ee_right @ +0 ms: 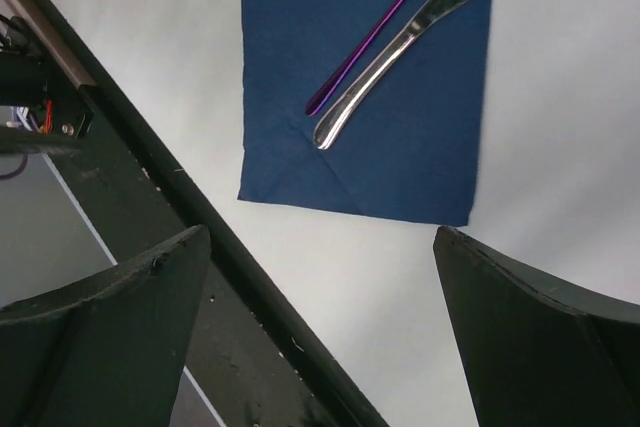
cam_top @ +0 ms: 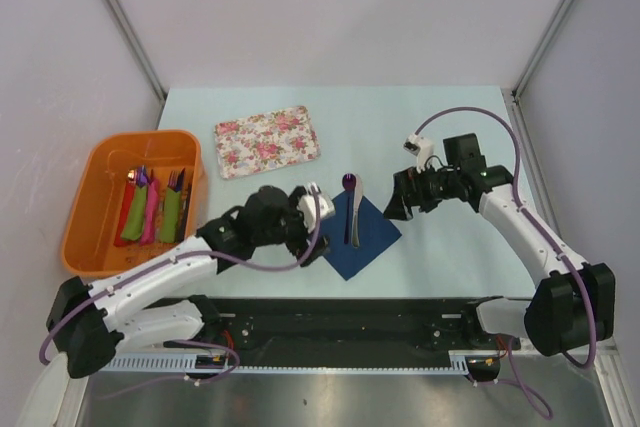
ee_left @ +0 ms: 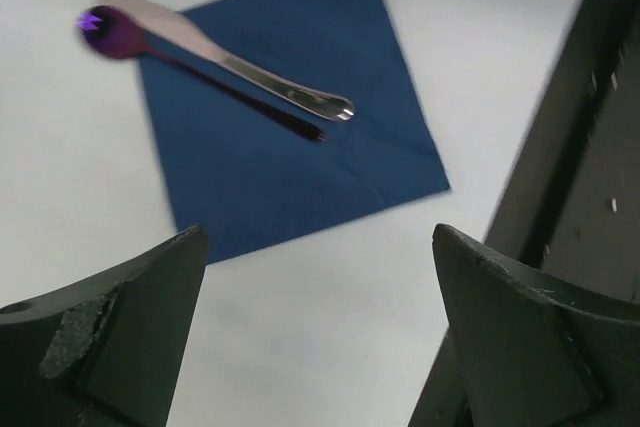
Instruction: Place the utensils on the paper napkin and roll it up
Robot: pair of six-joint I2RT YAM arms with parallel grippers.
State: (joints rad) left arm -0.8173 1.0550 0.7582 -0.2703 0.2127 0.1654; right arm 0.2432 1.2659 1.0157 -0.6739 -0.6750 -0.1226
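Observation:
The navy-blue paper napkin (cam_top: 361, 234) lies flat like a diamond near the table's front. It also shows in the left wrist view (ee_left: 290, 147) and the right wrist view (ee_right: 400, 117). Two utensils lie side by side on it, their heads past its far corner: a purple spoon (cam_top: 347, 185) (ee_left: 180, 62) (ee_right: 370, 37) and a silver knife (cam_top: 355, 209) (ee_left: 240, 62) (ee_right: 410, 32). My left gripper (cam_top: 318, 225) (ee_left: 320, 277) is open and empty, just left of the napkin. My right gripper (cam_top: 400, 205) (ee_right: 320, 287) is open and empty, just right of it.
An orange bin (cam_top: 100, 182) at the left holds red, pink and green rolled napkins (cam_top: 150, 212). A floral tray (cam_top: 267, 140) lies behind the napkin. The black base rail (cam_top: 350, 319) runs along the near edge, also in the wrist views (ee_left: 590, 147) (ee_right: 150, 177).

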